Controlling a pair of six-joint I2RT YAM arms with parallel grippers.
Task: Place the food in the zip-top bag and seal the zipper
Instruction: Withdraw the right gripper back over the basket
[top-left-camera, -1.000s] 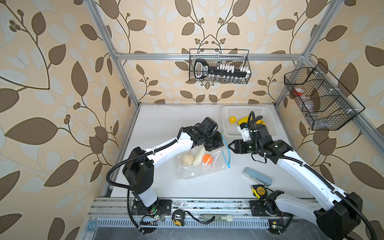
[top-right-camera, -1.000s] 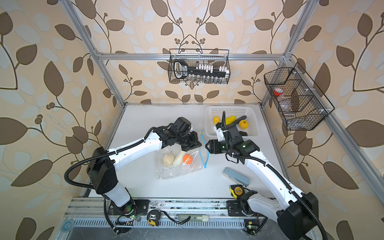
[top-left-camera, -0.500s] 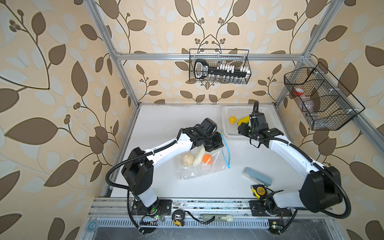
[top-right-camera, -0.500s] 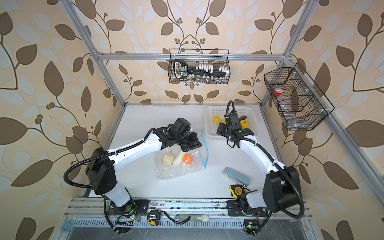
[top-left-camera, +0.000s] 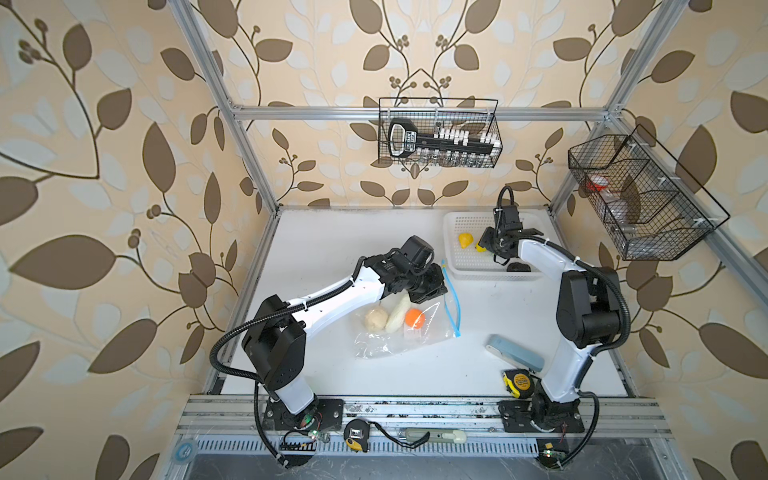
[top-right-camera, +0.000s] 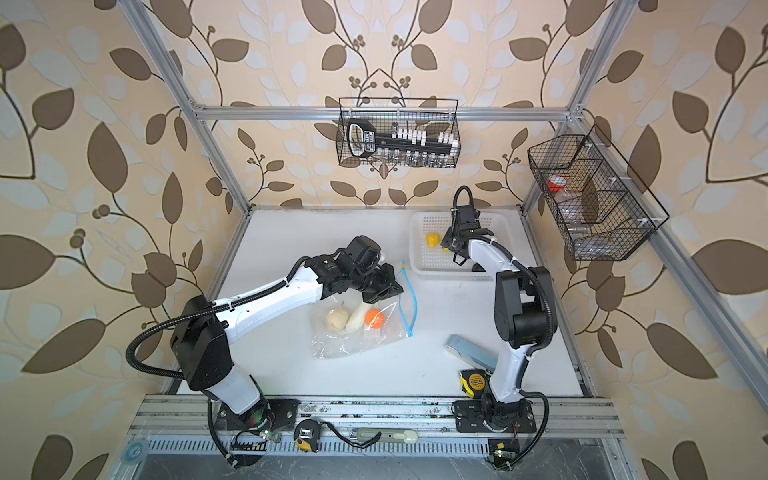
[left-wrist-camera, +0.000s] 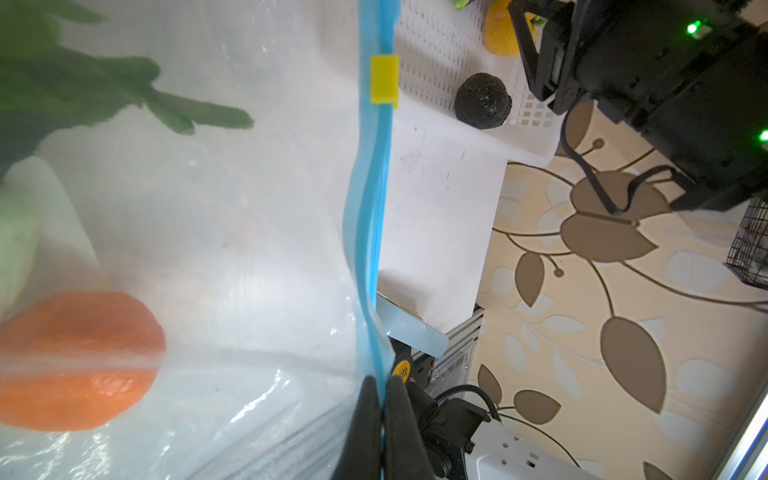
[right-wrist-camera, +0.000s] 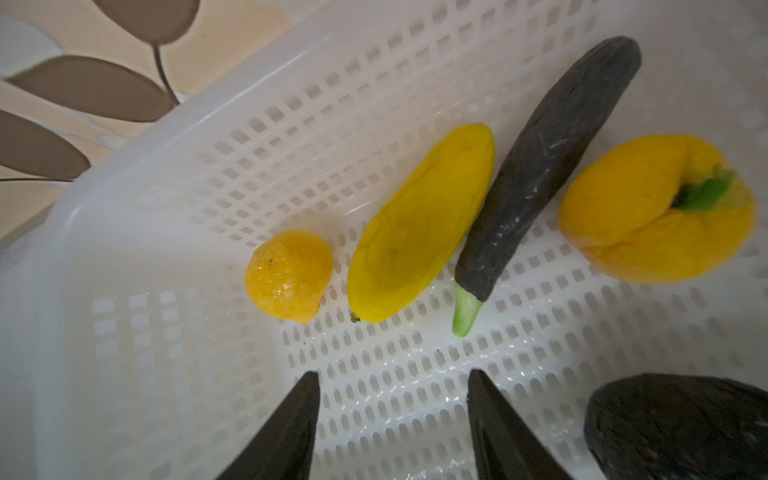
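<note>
While the left gripper (left-wrist-camera: 381, 386) clamps the zipper (left-wrist-camera: 368, 216), the right gripper (right-wrist-camera: 392, 376) hangs over the basket (right-wrist-camera: 124, 257).
Left jaws: pinched shut on the blue strip. Right jaws: spread apart, empty, above yellow food pieces (right-wrist-camera: 419, 224). The zip-top bag (top-left-camera: 419, 338) lies centrally on the table (top-left-camera: 332, 249), orange food piece (top-left-camera: 414, 318) inside.

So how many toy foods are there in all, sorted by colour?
Yellow: 3 (small round piece, long yellow piece, stemmed yellow piece)
Dark: 2 (long dark piece, round dark piece)
Orange: 1 (orange piece)
Beige: 1 (beige piece)
Pale green-white: 1 (pale green-white piece)
Total: 8 in view; others may be hidden.
</note>
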